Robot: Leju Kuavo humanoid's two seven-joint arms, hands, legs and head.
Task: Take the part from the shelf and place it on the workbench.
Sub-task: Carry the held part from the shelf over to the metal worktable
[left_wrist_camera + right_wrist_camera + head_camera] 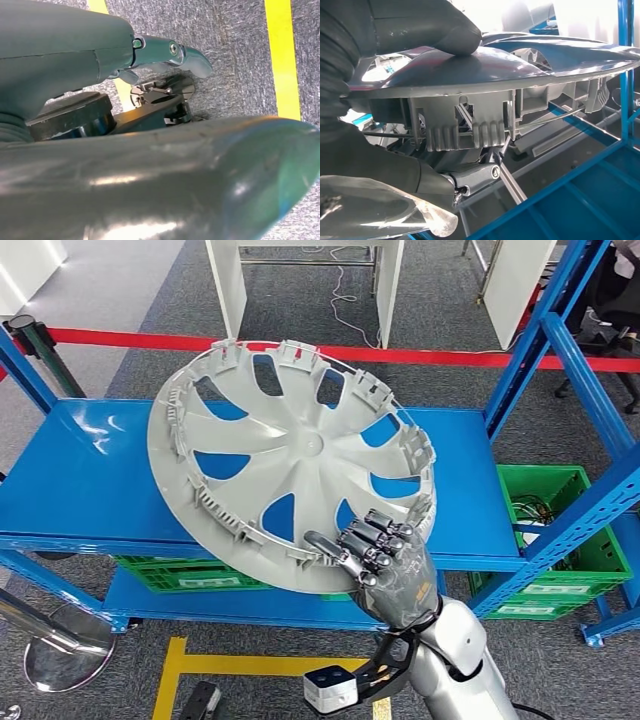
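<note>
Nearest in the head view, the right hand [381,560] grips the near rim of the wheel cover [290,460]: its fingers [377,535] curl over the ribbed inner face, and the rim sits in the grasp. From the right wrist, the thumb [444,25] presses on one face of the cover [531,65] while a finger [471,177] hooks under the clipped rim on the other face, so the edge is pinched between them. Held this way, the grey cover is tilted, inner face up, over the blue shelf [75,480]; whether its far edge touches the shelf cannot be told. Green crates [566,540] sit below the shelf. Beyond it runs a red barrier tape [113,338]. From the left wrist, the left hand [124,100] hangs over grey carpet with yellow tape [281,55], fingers straight and holding nothing.
</note>
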